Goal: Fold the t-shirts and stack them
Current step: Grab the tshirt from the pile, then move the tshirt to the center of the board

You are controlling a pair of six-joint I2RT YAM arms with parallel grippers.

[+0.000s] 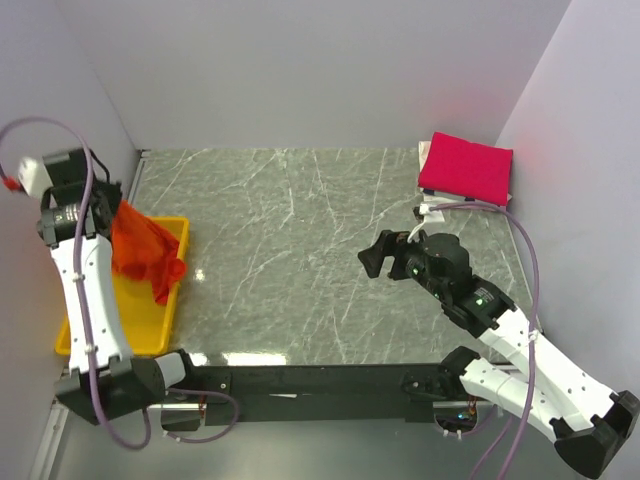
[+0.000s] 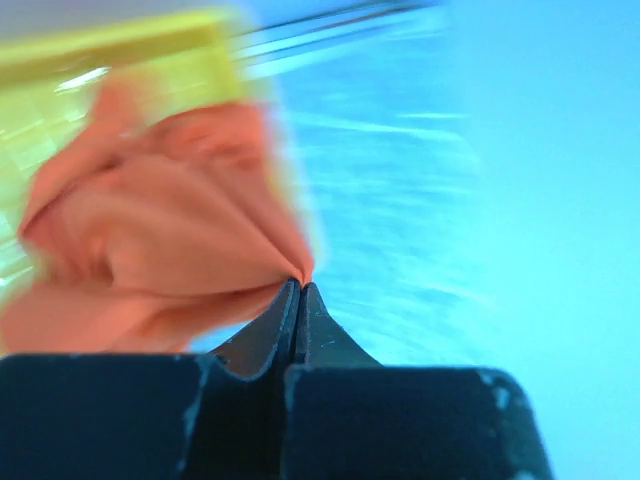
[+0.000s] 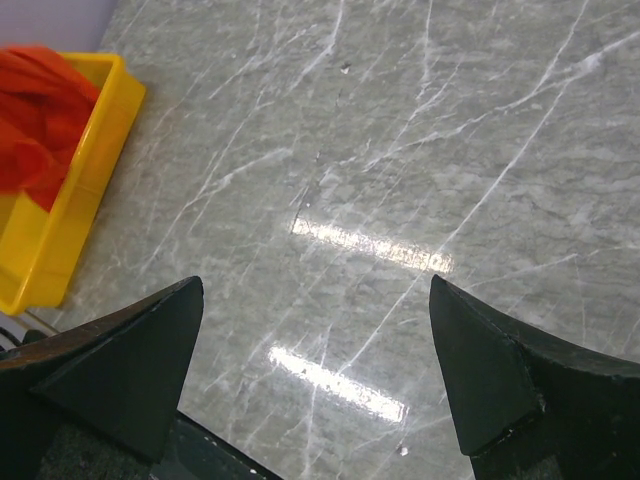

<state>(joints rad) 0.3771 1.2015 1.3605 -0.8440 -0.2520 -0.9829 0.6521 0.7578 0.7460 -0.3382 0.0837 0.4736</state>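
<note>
Left gripper [image 2: 300, 288] pinched tight on orange t-shirt [image 1: 145, 250]; cloth hangs bunched over yellow tray [image 1: 165, 325], left side. Right gripper [image 3: 315, 290] spread wide, empty, above table [image 1: 300, 250]. Magenta t-shirt [image 1: 465, 168] folded, far right.

Yellow tray [image 1: 160, 310]: beneath my left gripper [image 2: 300, 288], far left of my right gripper [image 3: 315, 290]. Grey veined marble table [image 1: 300, 250]: under and ahead of my right gripper, with two bright glare streaks just ahead. Pale walls [image 1: 300, 70]: beyond both.
</note>
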